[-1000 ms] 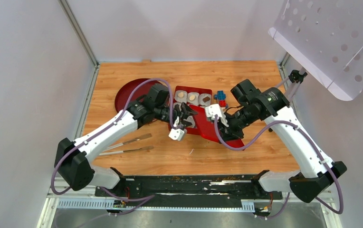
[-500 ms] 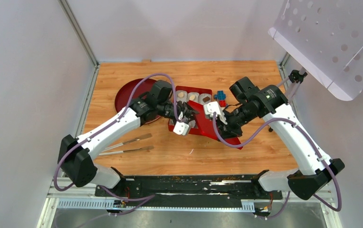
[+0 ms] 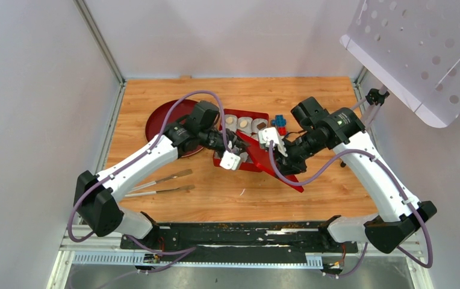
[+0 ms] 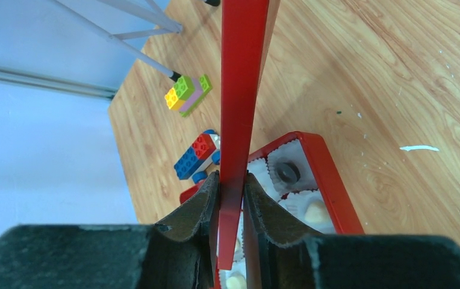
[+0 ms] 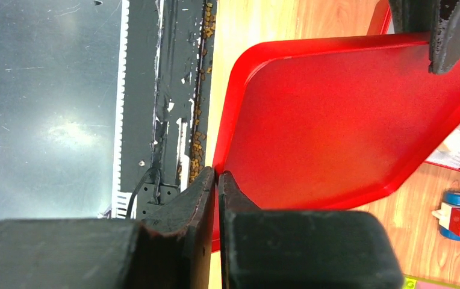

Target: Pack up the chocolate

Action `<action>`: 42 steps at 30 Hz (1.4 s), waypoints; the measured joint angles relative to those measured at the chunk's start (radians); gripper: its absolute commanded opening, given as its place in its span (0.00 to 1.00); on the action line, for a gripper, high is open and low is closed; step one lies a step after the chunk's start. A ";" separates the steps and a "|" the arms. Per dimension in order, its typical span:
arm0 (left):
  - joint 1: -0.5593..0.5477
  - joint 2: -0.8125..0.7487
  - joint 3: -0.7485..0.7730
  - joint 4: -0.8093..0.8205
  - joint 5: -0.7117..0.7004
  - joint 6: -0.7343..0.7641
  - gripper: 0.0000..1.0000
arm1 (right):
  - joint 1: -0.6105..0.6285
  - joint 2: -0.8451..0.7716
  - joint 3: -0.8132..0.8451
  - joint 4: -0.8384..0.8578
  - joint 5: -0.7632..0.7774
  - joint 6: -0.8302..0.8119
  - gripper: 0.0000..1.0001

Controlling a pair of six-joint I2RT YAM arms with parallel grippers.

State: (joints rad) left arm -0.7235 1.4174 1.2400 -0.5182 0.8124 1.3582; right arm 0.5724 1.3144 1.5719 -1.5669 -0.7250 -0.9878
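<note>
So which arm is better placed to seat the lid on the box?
Probably left: left end effector clamps the lid right over the box; right end effector pinches its outer corner.

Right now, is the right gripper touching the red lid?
Touching. The right wrist view shows the right gripper pinching the red lid at its rim. Both jaws are closed against the edge, with no gap visible.

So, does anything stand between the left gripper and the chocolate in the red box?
Yes, the red lid. The left gripper and the right gripper both pinch its edges, and it stands tilted over the red box, partly hiding the chocolate in its paper cups.
</note>
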 measured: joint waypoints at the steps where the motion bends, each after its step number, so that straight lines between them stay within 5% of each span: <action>1: 0.000 0.000 0.000 -0.003 -0.003 -0.003 0.24 | 0.000 0.000 0.000 0.002 0.002 0.000 0.13; 11: -0.001 -0.002 0.013 -0.048 -0.037 -0.065 0.22 | -0.010 -0.010 0.071 0.121 0.081 0.073 0.44; 21: 0.006 -0.042 0.012 -0.002 -0.066 -0.274 0.22 | -0.115 -0.035 0.174 0.430 0.153 0.168 0.48; 25: 0.013 -0.045 0.012 0.023 -0.073 -0.355 0.22 | -0.187 -0.072 0.092 0.607 0.194 0.257 0.59; 31: 0.030 -0.048 0.012 0.049 -0.077 -0.461 0.22 | -0.270 -0.114 0.008 0.827 0.263 0.391 0.59; 42: 0.136 -0.049 0.012 0.166 -0.060 -0.814 0.21 | -0.302 -0.111 -0.006 0.983 0.347 0.530 0.60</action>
State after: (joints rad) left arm -0.5873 1.3685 1.2518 -0.3527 0.7525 0.5446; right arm 0.2707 1.2030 1.5658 -0.5835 -0.3782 -0.4580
